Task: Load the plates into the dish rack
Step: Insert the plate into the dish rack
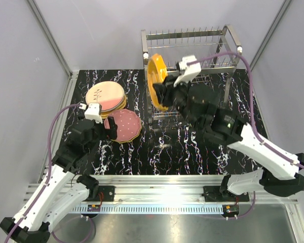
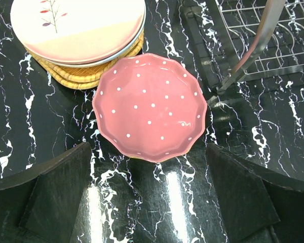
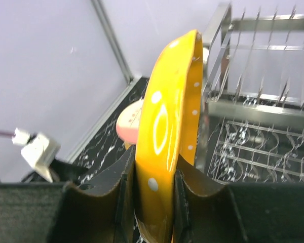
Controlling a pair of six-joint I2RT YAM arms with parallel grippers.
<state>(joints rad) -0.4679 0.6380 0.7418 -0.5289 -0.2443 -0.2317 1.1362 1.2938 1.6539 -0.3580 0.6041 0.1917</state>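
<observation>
My right gripper [image 1: 163,92] is shut on a dotted orange plate [image 1: 156,81] and holds it on edge in the air at the left end of the steel dish rack [image 1: 232,45]. In the right wrist view the plate [image 3: 167,131] is clamped between both fingers [image 3: 119,187], with the rack [image 3: 253,106] to its right. A dotted pink plate [image 1: 125,125] lies flat on the black marble table. My left gripper [image 2: 149,197] is open well above the table, not touching. A stack topped by a cream leaf plate [image 1: 105,96] sits behind the pink one.
The stack [image 2: 76,30] rests on tan plates and touches the pink plate's far-left rim. The rack's leg [image 2: 243,66] stands to the pink plate's right. Grey walls and a metal frame [image 1: 50,35] close in the table. An aluminium rail [image 1: 157,182] runs along the near edge.
</observation>
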